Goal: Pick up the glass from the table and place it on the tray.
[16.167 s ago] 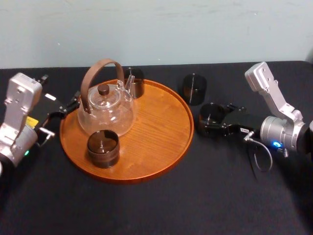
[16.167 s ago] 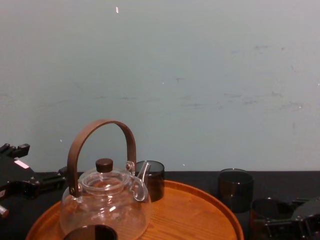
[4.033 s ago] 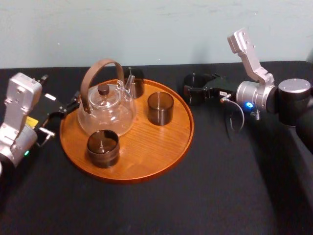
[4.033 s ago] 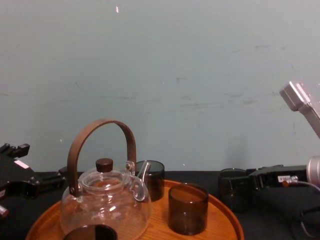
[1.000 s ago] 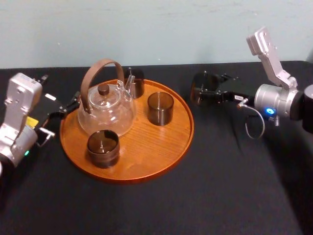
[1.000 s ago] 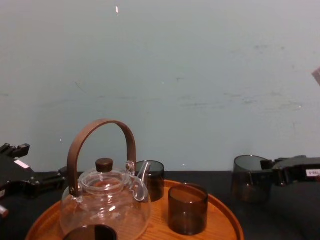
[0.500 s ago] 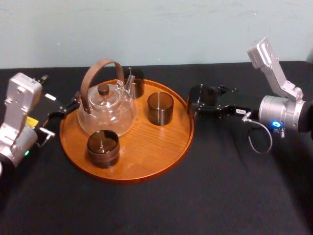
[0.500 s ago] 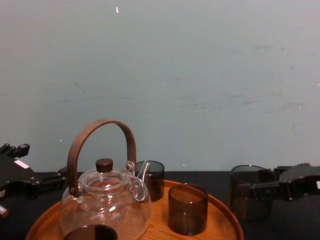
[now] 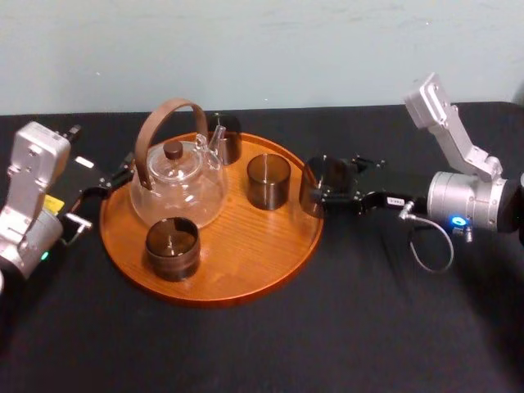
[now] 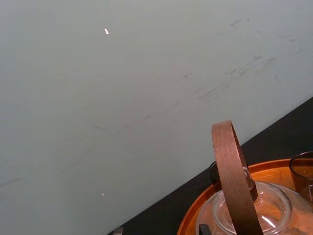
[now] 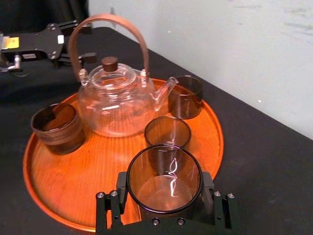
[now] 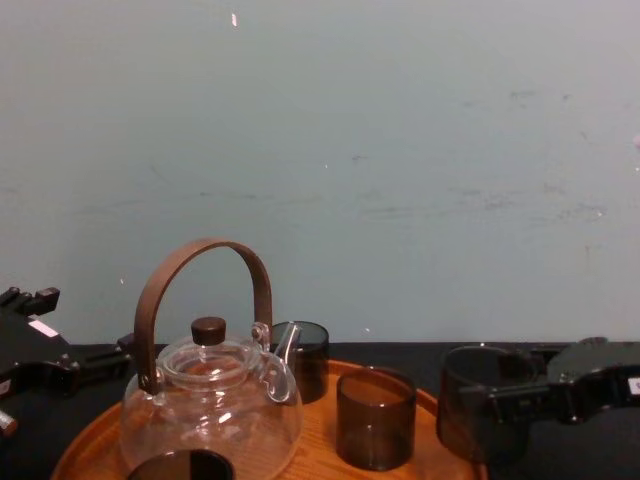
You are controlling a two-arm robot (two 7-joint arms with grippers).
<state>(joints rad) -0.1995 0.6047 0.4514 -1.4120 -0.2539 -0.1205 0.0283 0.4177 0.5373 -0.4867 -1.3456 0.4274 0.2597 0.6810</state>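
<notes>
Fingers clamped on the smoky round glass (image 9: pixel 322 177), the right gripper (image 9: pixel 327 195) should clear the orange-brown round wooden tray's (image 9: pixel 246 246) rim before lowering; the left gripper (image 9: pixel 121 175) idles left of the tray.

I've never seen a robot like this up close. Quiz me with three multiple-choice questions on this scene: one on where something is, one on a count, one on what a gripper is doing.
1. Relative to the tray, where is the glass in the right gripper?
A. high above everything
B. at its right rim
C. in its middle

2. How many other glasses stand on the tray?
A. one
B. three
C. five

3. What is the right gripper's state?
A. open and empty
B. shut on the glass
C. shut on nothing

Answers:
1 B: the head view shows the glass at the right rim.
2 B: one stands at the back, one mid-right and one at the front.
3 B: its fingers clamp the glass from both sides.
The left gripper sits parked left of the tray.
</notes>
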